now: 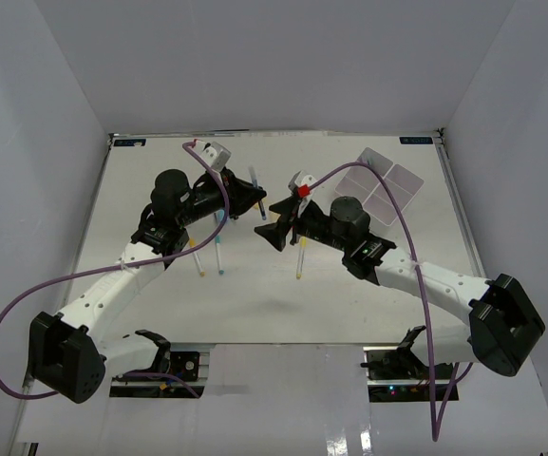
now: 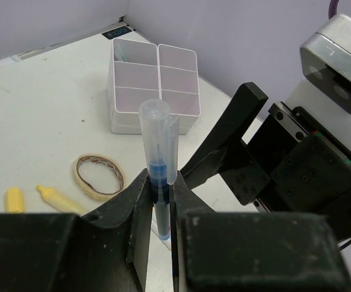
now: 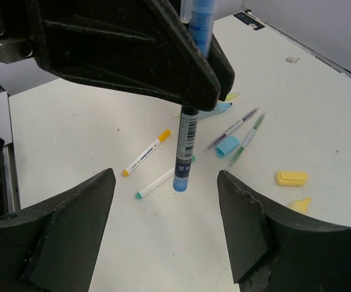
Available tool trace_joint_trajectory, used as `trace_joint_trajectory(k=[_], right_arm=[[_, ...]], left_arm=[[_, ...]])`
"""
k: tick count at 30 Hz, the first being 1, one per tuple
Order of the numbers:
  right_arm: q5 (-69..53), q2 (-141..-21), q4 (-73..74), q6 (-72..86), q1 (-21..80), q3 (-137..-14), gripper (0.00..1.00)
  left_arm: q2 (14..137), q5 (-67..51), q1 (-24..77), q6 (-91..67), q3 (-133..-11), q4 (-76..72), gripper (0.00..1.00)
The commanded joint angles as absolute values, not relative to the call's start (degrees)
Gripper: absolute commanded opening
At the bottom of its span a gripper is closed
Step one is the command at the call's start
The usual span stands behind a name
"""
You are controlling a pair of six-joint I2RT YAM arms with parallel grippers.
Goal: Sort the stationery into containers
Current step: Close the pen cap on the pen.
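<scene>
Nearest, the left gripper (image 2: 157,190) is clamped tight on a blue-inked pen with a clear plastic cap (image 2: 159,143), held upright. Facing it, the right gripper (image 3: 166,176) stands wide apart, empty. Beyond lie a tan roll of tape and the white divided plastic tray (image 2: 132,121).

In the top view your arms crowd mid-frame: the left gripper (image 1: 253,198) and right gripper (image 1: 278,233) face each other, with a pen between them. In the right wrist view the right one's wide-spread jaws frame an upright pen (image 3: 186,140), pinched from above by the left one, which fills the upper frame. An orange-capped marker (image 3: 146,152) lies left of centre and a yellow block (image 3: 291,177) at right. Bare table (image 1: 385,185) occupies the upper right. Bare table (image 1: 283,304) shows between the jaws at the bottom.
</scene>
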State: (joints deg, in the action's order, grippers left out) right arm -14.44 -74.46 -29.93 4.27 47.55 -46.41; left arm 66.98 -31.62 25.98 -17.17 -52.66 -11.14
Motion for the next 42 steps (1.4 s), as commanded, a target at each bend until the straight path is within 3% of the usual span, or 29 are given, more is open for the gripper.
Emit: trace_joint_trajectory(k=[1, 11, 27, 36, 42], right_arm=[[-12.5, -74.3, -31.6, 2.9, 47.0, -48.1, 0.74], [-7.4, -73.1, -30.9, 1.8, 47.0, -48.2, 0.71], [-12.6, -80.7, -34.9, 2.8, 47.0, -54.8, 0.74], [-14.7, -80.9, -36.8, 4.0, 47.0, -56.0, 0.5], [-14.2, -80.3, -38.4, 4.9, 47.0, -54.9, 0.23]], left_arm=[[64.9, -33.5, 25.9, -15.8, -54.1, -12.3, 0.0], [65.0, -28.7, 25.9, -13.9, -54.6, -9.9, 0.0], [65.5, -36.6, 25.9, -16.3, -53.4, -14.5, 0.0], [66.0, -38.4, 25.9, -17.1, -53.0, -15.7, 0.0], [66.4, -38.8, 25.9, -17.1, -52.9, -15.9, 0.0]])
